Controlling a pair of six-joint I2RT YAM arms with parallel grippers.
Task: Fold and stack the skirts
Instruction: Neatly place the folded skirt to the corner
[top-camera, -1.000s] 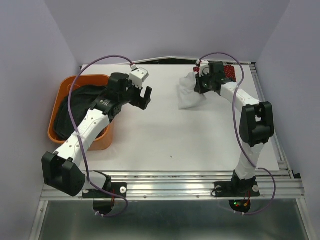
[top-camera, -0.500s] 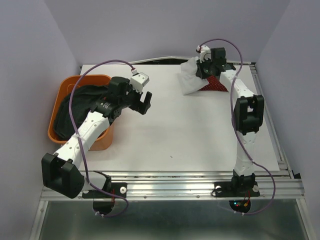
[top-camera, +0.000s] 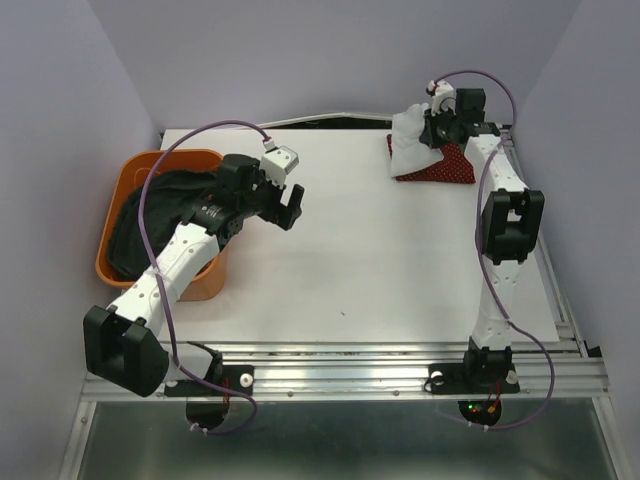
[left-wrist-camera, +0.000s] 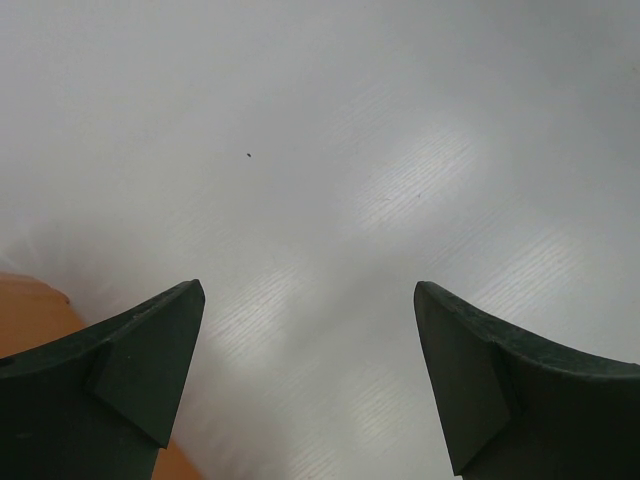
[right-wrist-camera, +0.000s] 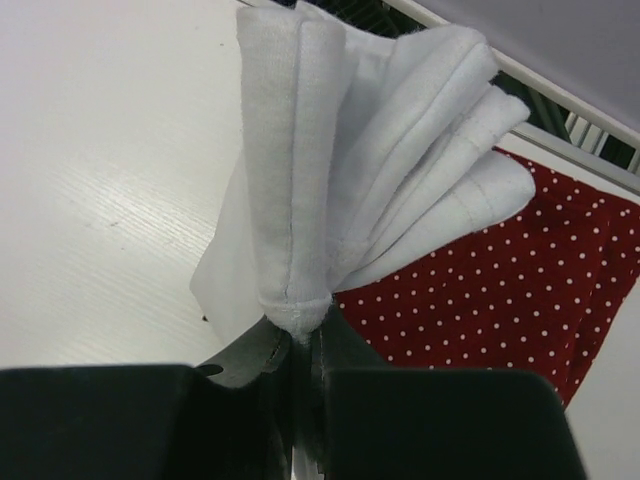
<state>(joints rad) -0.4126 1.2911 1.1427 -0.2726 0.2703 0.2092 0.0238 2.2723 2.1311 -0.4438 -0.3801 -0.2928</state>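
The white skirt (top-camera: 410, 137) (right-wrist-camera: 340, 160) hangs bunched from my right gripper (top-camera: 432, 128) (right-wrist-camera: 305, 345), which is shut on its folded edge at the table's far right. Under it lies the red skirt with white dots (top-camera: 442, 165) (right-wrist-camera: 500, 290), flat on the table. The dark grey skirt (top-camera: 150, 215) sits crumpled in the orange basket (top-camera: 128, 172) at the left. My left gripper (top-camera: 292, 205) (left-wrist-camera: 308, 300) hovers open over bare table just right of the basket, nothing between its fingers.
The basket's orange corner (left-wrist-camera: 30, 315) shows at the left of the left wrist view. A metal rail (top-camera: 530, 200) runs along the table's right edge, close to the red skirt. Purple walls enclose the back and sides.
My right arm has lifted the white skirt and carried it right and back, from beside the red skirt to over it. The left arm has barely moved.
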